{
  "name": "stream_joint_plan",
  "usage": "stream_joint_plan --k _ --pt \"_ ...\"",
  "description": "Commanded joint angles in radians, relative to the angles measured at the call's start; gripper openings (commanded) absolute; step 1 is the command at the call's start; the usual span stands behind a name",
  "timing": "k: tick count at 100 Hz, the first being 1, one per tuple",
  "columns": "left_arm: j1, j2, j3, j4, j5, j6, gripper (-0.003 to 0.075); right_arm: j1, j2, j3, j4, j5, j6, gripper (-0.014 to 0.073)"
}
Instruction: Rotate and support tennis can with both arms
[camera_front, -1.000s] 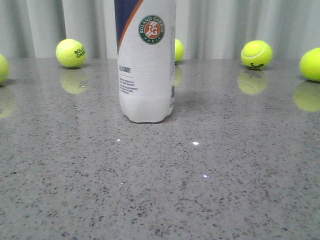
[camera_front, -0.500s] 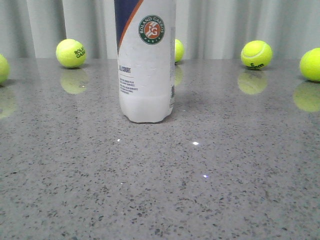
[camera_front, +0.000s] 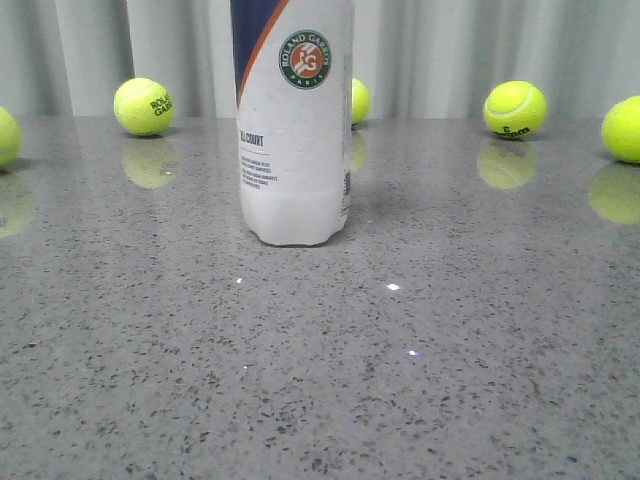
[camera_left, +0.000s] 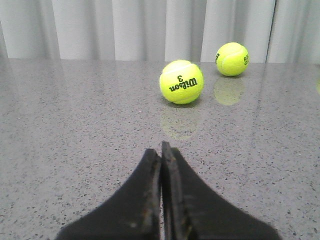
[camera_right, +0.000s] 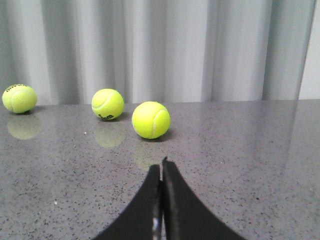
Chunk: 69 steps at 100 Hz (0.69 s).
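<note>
- Almost nothing has changed since the earlier front frames: the tall white plastic tennis can (camera_front: 294, 130) with its navy section, orange stripe and round Roland Garros badge sits a hair further right, as do the balls, so we read it as a slight camera or picture shift.
- Front view: we see the can standing upright near the middle of the speckled grey stone desk (camera_front: 420, 380), its top cut off by the frame. Yellow-green tennis balls (camera_front: 143, 106) lie well apart behind it along the pale curtain. Neither arm shows here.
- Left wrist view: our left gripper (camera_left: 161, 150) has its black fingers pressed together, holding nothing, low over the desk. A yellow-green "Wilson 3" ball (camera_left: 181, 81) lies ahead; the can is out of sight.
- Right wrist view: our right gripper (camera_right: 161, 167) is likewise closed and empty, with three balls beyond it.
- We judge the can light, stiff and smooth, so slippery and easy to topple; we would take it on opposite sides of the mid-body, low enough to steady it.
</note>
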Motion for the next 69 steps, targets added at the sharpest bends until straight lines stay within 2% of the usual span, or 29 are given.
stream_joint_plan --k 1,10,69 --pt "-0.004 -0.034 0.045 -0.009 -0.075 0.001 -0.0019 -0.004 -0.018 0.005 0.035 -0.056 -0.046 -0.0060" --pt "-0.004 -0.034 0.045 -0.009 -0.075 0.001 -0.0019 -0.004 -0.018 0.005 0.061 -0.038 -0.082 -0.0060" --pt "-0.004 -0.034 0.045 -0.009 -0.075 0.001 -0.0018 -0.004 -0.018 0.005 0.061 -0.029 -0.082 -0.0060"
